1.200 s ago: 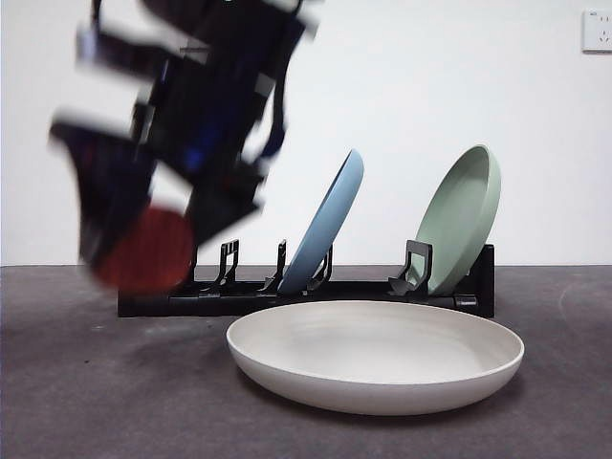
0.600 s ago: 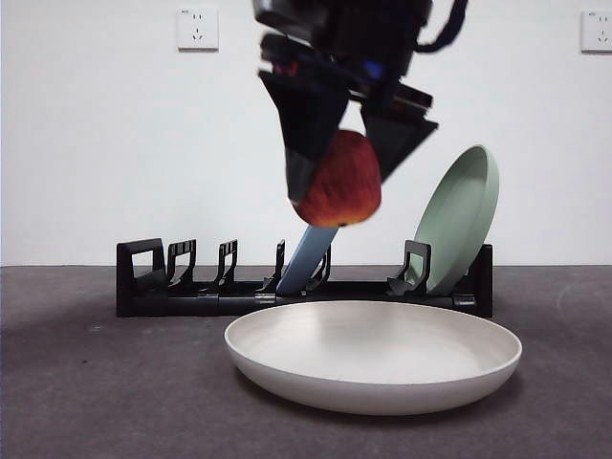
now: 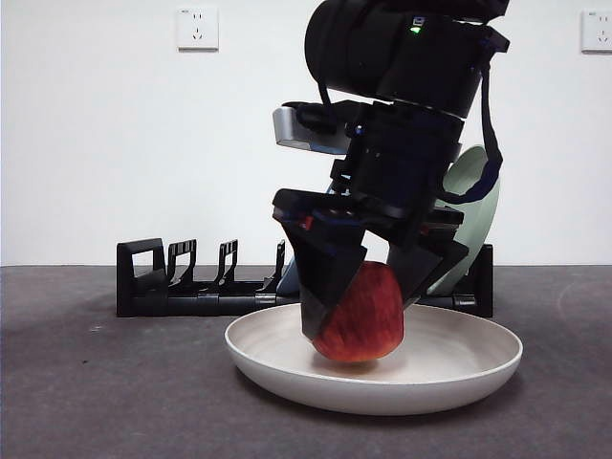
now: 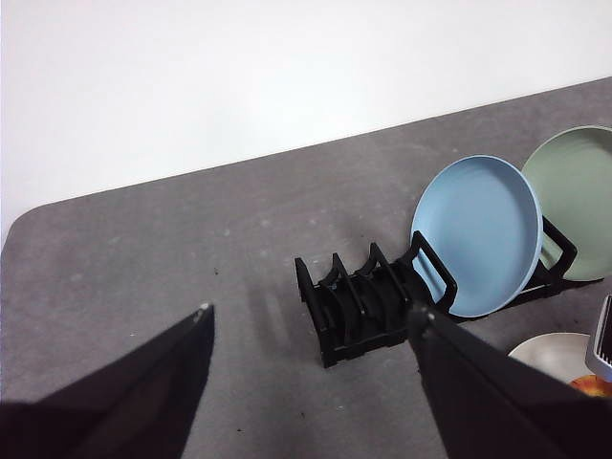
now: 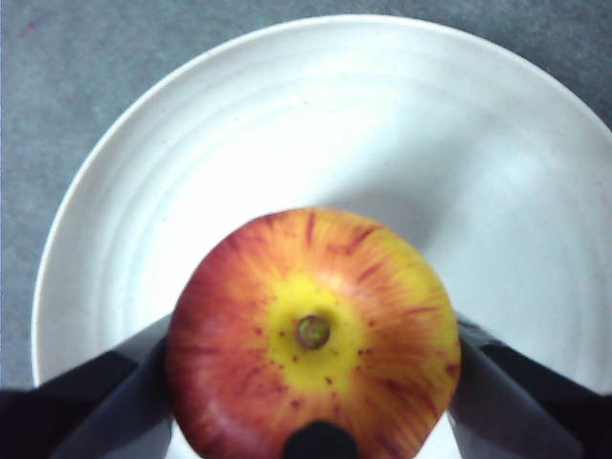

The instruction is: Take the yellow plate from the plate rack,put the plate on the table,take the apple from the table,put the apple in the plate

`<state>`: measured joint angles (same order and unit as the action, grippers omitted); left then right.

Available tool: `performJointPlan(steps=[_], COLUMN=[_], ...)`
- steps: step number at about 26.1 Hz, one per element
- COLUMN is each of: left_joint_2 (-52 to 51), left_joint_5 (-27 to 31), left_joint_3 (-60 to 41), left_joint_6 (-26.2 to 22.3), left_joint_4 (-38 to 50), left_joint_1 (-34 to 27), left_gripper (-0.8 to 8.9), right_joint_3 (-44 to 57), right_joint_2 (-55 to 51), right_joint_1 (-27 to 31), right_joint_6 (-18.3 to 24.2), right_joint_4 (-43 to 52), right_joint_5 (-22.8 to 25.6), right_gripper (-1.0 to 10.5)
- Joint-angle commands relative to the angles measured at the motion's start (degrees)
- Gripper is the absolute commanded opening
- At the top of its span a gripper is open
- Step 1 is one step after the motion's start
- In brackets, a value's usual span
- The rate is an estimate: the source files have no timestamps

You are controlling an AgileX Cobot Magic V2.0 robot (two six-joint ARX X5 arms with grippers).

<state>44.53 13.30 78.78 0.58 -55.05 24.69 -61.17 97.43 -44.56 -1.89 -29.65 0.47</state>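
Front view: centre frame, the right end effector (image 3: 368, 311) grips the apple (image 3: 360, 313) just inside the yellow plate (image 3: 459, 368); best to release only once it rests steady.

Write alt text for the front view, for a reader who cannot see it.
The right gripper comes down from above, its black fingers shut on a red apple held low inside the yellow plate, which lies flat on the dark grey table. Behind them a black plate rack stands before a white wall, with a sage green plate leaning in it, mostly hidden by the arm.
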Motion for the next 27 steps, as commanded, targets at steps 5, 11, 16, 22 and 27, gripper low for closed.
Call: performJointPlan(steps=[5,11,16,22,27], left_joint_2=[-0.04,-0.04,-0.04,-0.04,-0.04], left_joint_5=[-0.04,-0.11,-0.17,-0.24,-0.28], left_joint_3=[-0.48,-0.48,-0.48,-0.48,-0.48], left_joint_6=[-0.39,-0.39,-0.37,-0.15,-0.11], left_joint_4=[0.48,-0.07,-0.77,-1.62,-1.70], left_joint_1=[-0.20,-0.20,-0.20,-0.20,-0.20], left_gripper=[3.43,3.43,3.43,3.43,3.43], right_joint_3=[0.63,0.68,0.70,0.68,0.63], right_joint_2=[0.96,1.42,3.13,3.50,3.06], right_joint_1=[0.31,1.07,1.44,1.42,1.42], right_joint_6=[-0.63,-0.59,-0.59,-1.29,-1.33], right_joint_4=[1.66,1.60,1.64,1.57,1.25], right_joint_5=[0.04,-0.24,-0.31,-0.28,-0.13], right_gripper=[-0.1,0.0,0.1,4.4,5.1])
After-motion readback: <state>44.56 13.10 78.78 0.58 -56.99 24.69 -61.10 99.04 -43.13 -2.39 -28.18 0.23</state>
